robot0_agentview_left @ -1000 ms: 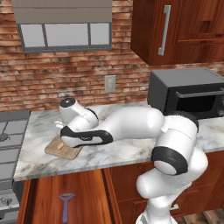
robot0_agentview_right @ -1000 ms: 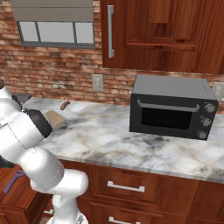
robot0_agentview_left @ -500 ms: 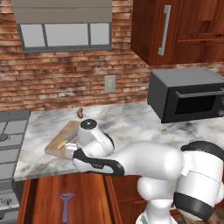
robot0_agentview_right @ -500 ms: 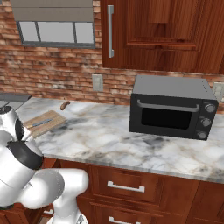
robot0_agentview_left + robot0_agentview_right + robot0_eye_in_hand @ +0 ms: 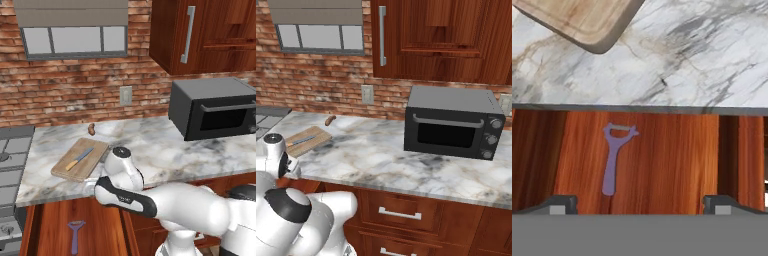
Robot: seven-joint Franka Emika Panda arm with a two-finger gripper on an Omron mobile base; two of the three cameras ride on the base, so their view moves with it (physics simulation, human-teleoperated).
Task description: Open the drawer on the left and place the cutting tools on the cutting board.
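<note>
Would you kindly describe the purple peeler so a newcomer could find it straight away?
Below the marble counter edge, the drawer stands open at the left. On its bare wooden floor lies the peeler: all purple, slim, with a forked head, unlike the yellow-handled knife up on the cutting board.

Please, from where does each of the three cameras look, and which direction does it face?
Left base view: behind the arm, on its left, looking forward and down at the cutting board with the knife; the white arm rises at lower right.
Right base view: behind, on its right, facing the microwave; the arm is at lower left.
Hand view: looking down into the open drawer at the peeler; the open end effector shows at the bottom.
All three share the cutting board.
</note>
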